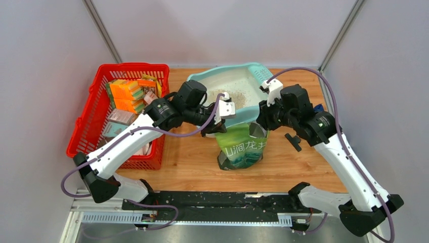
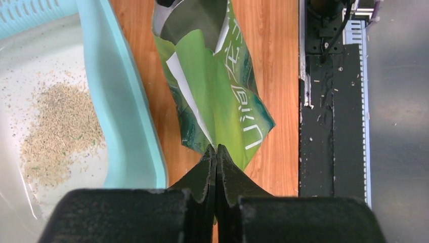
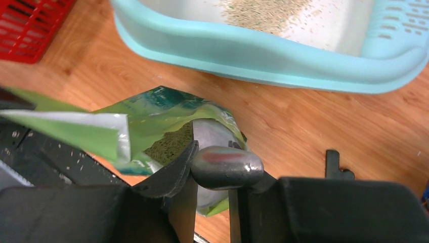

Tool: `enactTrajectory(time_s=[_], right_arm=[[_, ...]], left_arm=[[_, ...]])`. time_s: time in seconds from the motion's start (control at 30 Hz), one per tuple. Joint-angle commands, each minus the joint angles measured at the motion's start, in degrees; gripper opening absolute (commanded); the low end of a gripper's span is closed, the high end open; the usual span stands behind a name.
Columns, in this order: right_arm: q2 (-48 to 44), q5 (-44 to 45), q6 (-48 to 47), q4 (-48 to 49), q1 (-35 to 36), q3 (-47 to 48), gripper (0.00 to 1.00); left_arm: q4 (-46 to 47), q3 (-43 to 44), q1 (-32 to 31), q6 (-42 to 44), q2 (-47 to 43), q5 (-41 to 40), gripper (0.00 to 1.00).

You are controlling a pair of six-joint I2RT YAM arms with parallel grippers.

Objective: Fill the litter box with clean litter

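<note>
red basket (image 1: pixel 119 114): far left of the table, packed with orange and yellow-green sponges and small boxes.
table (image 1: pixel 192 157): light brown wood; the basket, box and bag all sit on it.
left gripper (image 2: pixel 216 154): jaws pressed together on a corner of the green bag's top edge, just beside the litter box's near rim.
litter box (image 3: pixel 263 55): light teal tray at the back middle of the table, right of the basket, with the perforated panel at its right end.
litter (image 2: pixel 60 131): loose tan pile on the whitish floor of the box, with stray grains scattered around it.
green bag (image 1: pixel 242 147): stands just in front of the box between the two grippers, top open, white lettering on its front; granules show inside its mouth in the right wrist view.
right gripper (image 3: pixel 212 177): clamped on the scoop's handle at the bag's right edge.
scoop (image 3: pixel 225 166): grey metal, its rounded handle end between the fingers, its bowl reaching into the bag's mouth; cannot tell whether it is loaded.
black piece (image 1: pixel 293 140): small, lying on the wood right of the bag, apart from it.
</note>
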Motion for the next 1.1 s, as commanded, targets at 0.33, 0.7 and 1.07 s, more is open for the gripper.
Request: enactTrajectory(time_s=[0.33, 0.7, 1.07], right_arm=[[4.56, 22.39, 10.05, 9.48, 10.0, -9.76, 0.0], [3.06, 33.67, 11.53, 15.64, 18.11, -25.06, 0.0], [1.31, 8.64, 19.72, 18.02, 12.93, -33.24, 0.0]], left_arm=[[10.46, 1.9, 0.02, -12.24, -0.47, 5.32, 0.0], [12.04, -2.32, 0.02, -14.18, -2.58, 6.64, 0.0], [10.9, -1.0, 0.02, -12.96, -1.53, 6.47, 0.0]])
